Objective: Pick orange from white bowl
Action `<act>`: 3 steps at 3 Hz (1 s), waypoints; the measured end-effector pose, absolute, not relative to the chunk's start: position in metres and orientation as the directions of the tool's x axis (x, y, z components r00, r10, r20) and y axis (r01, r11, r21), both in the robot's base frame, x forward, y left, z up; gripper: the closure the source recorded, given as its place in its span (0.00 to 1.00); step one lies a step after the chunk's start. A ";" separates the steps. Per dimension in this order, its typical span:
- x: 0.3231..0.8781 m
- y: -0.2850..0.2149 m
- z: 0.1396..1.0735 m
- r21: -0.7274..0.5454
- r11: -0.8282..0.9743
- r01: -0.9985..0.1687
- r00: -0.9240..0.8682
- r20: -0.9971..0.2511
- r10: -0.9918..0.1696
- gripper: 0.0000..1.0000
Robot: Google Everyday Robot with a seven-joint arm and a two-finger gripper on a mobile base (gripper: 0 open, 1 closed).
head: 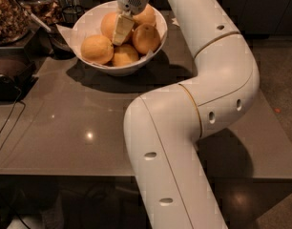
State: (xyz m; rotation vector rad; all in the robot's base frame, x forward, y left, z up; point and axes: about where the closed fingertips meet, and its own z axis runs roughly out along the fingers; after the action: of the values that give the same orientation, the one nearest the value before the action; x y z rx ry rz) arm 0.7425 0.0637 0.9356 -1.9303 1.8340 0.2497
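Observation:
The white bowl (86, 23) stands at the back of the grey table (65, 128) and holds several oranges. One orange (96, 49) lies at the left, one (146, 38) at the right, one (124, 55) at the front, and others sit behind. My gripper (121, 30) reaches down from above into the middle of the bowl, among the oranges and touching them. It partly hides the orange behind it (109, 24). My white arm (203, 80) loops from the front, round the right side, to the bowl.
A glass jar of brown bits (10, 11) and dark containers (60, 42) stand left of the bowl. A pale paper corner (65, 32) shows beside the bowl. A dark appliance (7, 78) with a cable (5, 128) sits at the left edge. The table's front edge (65, 173) is near.

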 end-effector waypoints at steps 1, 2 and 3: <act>0.745 0.067 0.933 -0.214 -0.022 -0.977 0.113 -0.422 -0.900 0.47; 0.751 0.067 0.938 -0.256 -0.033 -0.966 0.143 -0.424 -0.894 0.66; 0.751 0.068 0.939 -0.256 -0.033 -0.966 0.143 -0.425 -0.894 0.89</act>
State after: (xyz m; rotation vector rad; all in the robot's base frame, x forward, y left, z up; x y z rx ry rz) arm 0.7512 0.0675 0.9385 -1.9504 1.7753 0.2002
